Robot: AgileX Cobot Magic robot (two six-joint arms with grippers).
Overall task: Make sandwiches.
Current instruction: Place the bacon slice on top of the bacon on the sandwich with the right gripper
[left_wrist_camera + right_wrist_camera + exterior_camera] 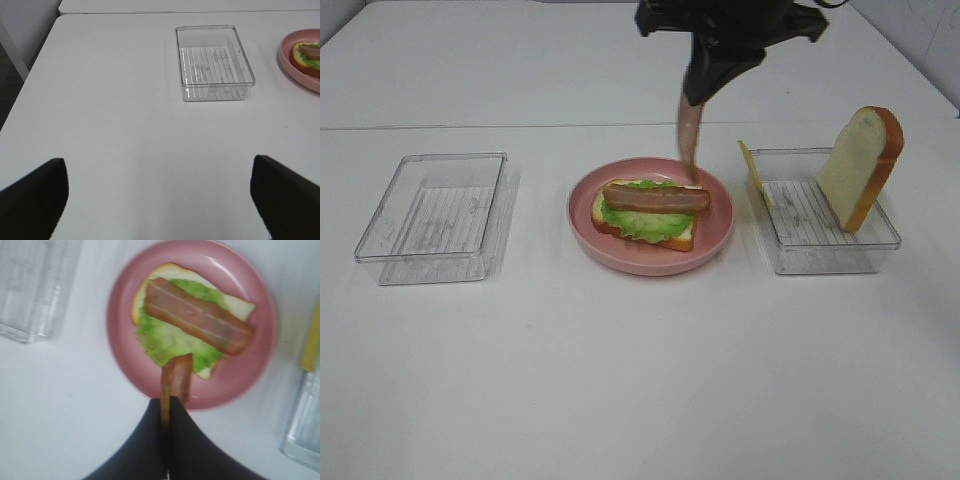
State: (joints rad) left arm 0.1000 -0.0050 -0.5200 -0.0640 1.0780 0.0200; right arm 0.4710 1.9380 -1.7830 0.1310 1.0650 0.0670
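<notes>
Right gripper, closed on a brown bacon strip hanging approx. vertical, sits over the far edge of the bread-lettuce-bacon sandwich on pink round plate, bench centre. The laid strip has its long axis left-right. Left gripper: jaws wide, empty, well apart from plate.

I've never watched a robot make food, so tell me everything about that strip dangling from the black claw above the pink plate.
The hanging bacon strip is a thin, pinkish brown band, looking like soft toy plastic. The right gripper pinches its upper end, shut on it, so it hangs almost straight down. Its lower end is over the far side of the pink plate, just behind the open sandwich. Whether the tip touches anything cannot be told.
</notes>
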